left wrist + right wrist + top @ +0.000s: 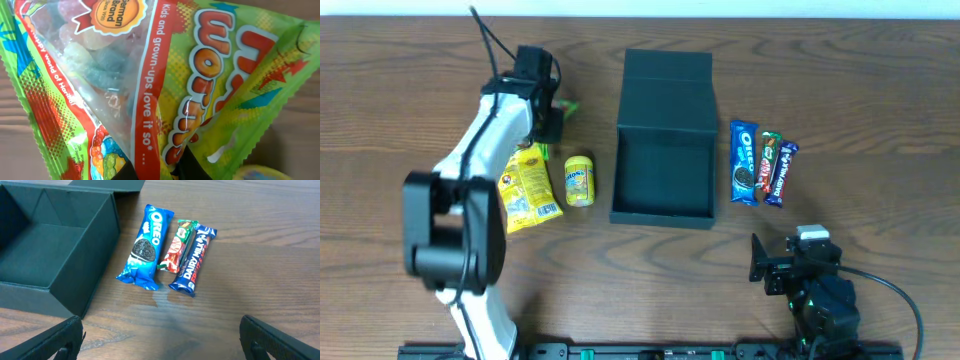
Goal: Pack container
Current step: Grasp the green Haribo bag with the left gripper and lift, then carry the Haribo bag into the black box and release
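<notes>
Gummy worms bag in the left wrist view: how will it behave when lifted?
Probably floppy: the gummy worms bag has thin film that puckers into a ridge at the left gripper. Its glossy surface may slip in a pinch. The loose gummies visible through the clear film would likely shift and sag toward the low end.

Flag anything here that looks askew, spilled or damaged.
Only the gummy worm bag stands out: it is creased into a sharp fold between the left gripper's fingers. Nothing looks spilled or torn.
</notes>
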You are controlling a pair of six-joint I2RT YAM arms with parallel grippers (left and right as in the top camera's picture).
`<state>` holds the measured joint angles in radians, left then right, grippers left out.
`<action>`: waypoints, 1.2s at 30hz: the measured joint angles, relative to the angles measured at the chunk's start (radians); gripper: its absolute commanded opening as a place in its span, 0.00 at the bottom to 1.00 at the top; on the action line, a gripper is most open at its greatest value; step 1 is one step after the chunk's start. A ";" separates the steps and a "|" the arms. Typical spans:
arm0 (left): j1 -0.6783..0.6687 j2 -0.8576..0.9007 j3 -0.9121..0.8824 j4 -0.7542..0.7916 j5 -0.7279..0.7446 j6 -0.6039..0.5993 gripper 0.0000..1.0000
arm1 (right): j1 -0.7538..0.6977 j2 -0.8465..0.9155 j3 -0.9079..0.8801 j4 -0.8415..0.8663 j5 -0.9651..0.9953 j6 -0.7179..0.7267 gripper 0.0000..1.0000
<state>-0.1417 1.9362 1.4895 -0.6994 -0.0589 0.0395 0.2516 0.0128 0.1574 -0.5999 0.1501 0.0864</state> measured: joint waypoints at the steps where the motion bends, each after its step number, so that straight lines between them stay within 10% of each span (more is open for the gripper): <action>1: -0.012 -0.034 0.003 0.000 -0.001 -0.008 0.06 | 0.000 0.000 0.000 0.000 0.000 0.000 0.99; 16: -0.615 -0.220 0.035 -0.107 -0.028 -0.473 0.06 | 0.000 0.000 0.000 0.000 0.000 0.000 0.99; 26: -0.702 -0.057 0.023 -0.161 -0.084 -0.749 0.08 | 0.000 0.000 0.000 0.000 0.000 0.000 0.99; 27: -0.702 -0.051 0.022 -0.161 -0.086 -0.746 0.22 | 0.000 0.000 0.000 0.000 0.000 0.000 0.99; 29: -0.702 -0.048 0.022 -0.159 -0.091 -0.726 0.91 | 0.000 0.000 0.000 0.000 0.000 0.000 0.99; 36: -0.702 -0.048 0.022 -0.165 -0.106 -0.634 0.86 | 0.000 0.000 0.000 0.000 0.000 0.000 0.99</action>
<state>-0.8436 1.8877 1.5112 -0.8642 -0.1650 -0.5949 0.2516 0.0128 0.1574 -0.5999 0.1501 0.0864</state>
